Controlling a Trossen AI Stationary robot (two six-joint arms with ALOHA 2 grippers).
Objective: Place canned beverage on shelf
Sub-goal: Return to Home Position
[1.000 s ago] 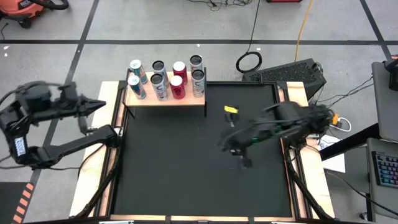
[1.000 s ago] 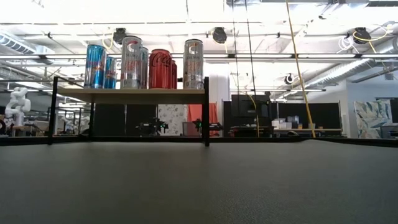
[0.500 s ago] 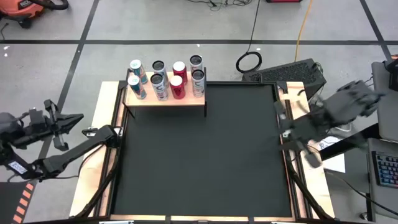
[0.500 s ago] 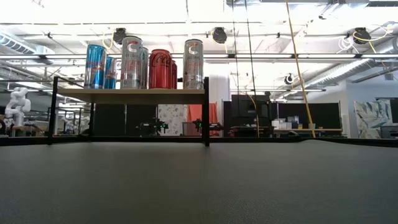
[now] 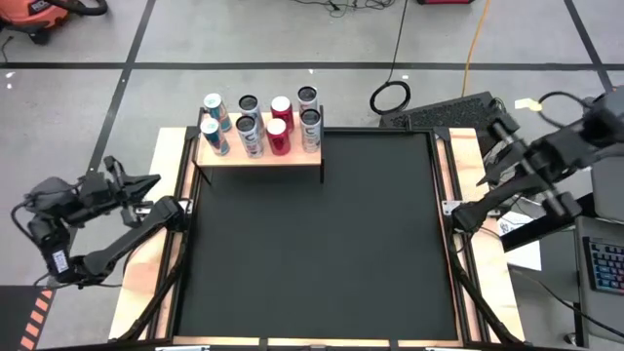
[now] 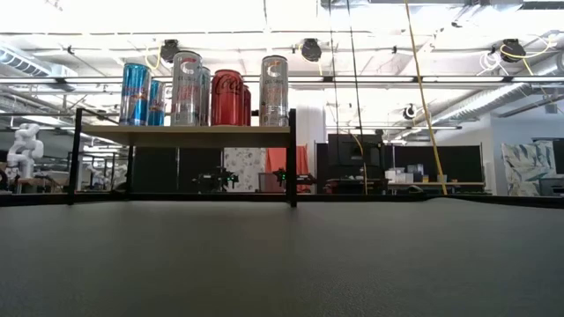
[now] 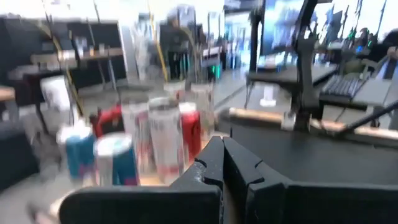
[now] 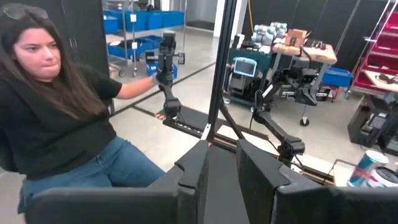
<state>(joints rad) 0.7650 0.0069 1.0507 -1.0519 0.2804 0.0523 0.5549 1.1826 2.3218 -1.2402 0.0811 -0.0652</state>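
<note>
Black mat [image 5: 312,253] lies bare up front. The right gripper [image 8: 222,155] has swung off it to the 3 o'clock edge; whether it is spread or pressed together I cannot tell. The left gripper [image 7: 222,148], pressed together on nothing, has drawn in at 9 o'clock. Farther off, at 11 o'clock, the shelf [image 5: 263,159] carries eight cans [image 5: 258,125] in two rows. Stocking looks finished; only homing remains.

The red can [image 6: 227,97] bears black Coca-Cola script
</note>
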